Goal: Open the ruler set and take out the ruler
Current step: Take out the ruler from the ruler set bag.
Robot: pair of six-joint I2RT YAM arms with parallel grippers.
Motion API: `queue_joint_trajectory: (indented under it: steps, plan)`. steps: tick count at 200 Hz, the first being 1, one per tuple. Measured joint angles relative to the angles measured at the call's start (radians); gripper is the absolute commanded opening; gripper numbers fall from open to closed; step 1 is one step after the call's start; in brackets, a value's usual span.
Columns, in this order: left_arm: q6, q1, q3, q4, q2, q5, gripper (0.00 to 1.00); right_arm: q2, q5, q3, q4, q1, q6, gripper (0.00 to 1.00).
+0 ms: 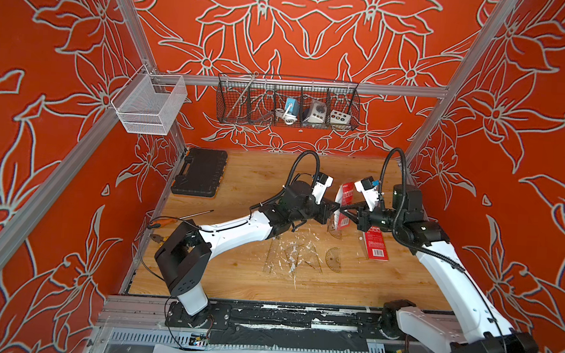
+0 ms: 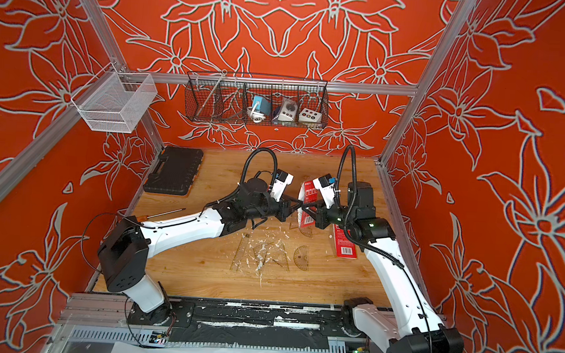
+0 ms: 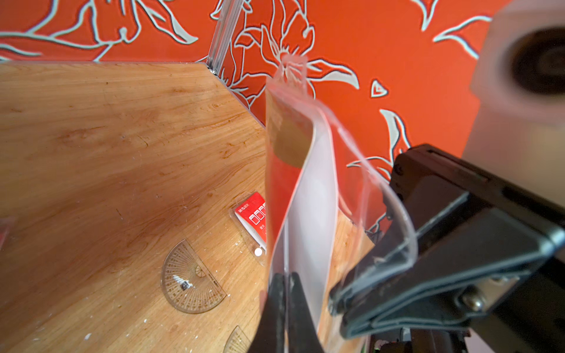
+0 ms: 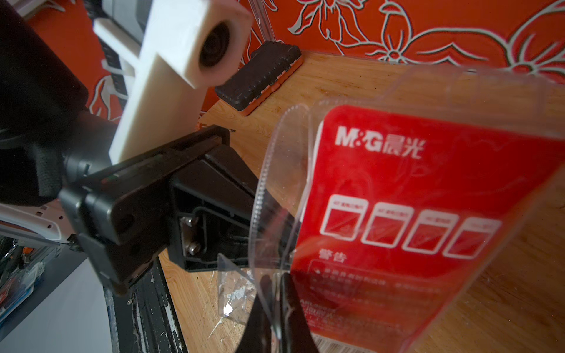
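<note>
The ruler set (image 1: 344, 201) is a clear pouch with a red card inside, held upright above the table between both grippers. My left gripper (image 1: 335, 209) is shut on one clear wall of it; its fingertips (image 3: 276, 293) pinch the sheet. My right gripper (image 1: 343, 210) is shut on the opposite wall, its fingers (image 4: 289, 296) clamping the pouch's ribbed clear edge. The two walls bow apart in the left wrist view. I cannot tell whether a ruler is inside. Clear set squares (image 1: 291, 257) and a protractor (image 1: 334, 259) lie on the table below.
A second red ruler package (image 1: 376, 245) lies on the table under the right arm. A black tool case (image 1: 200, 172) sits at the back left, a screwdriver (image 1: 193, 215) by the left edge. A wire basket (image 1: 287, 102) and a white mesh basket (image 1: 149, 103) hang on the frame.
</note>
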Motion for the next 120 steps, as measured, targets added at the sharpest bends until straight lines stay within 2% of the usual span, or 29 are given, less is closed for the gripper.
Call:
queue_joint_trajectory:
  steps: [120]
  plan:
    - [0.047,0.0,0.021,-0.056,-0.014,-0.068,0.0,0.0,0.001,-0.041,0.029,-0.008,0.008,0.0]
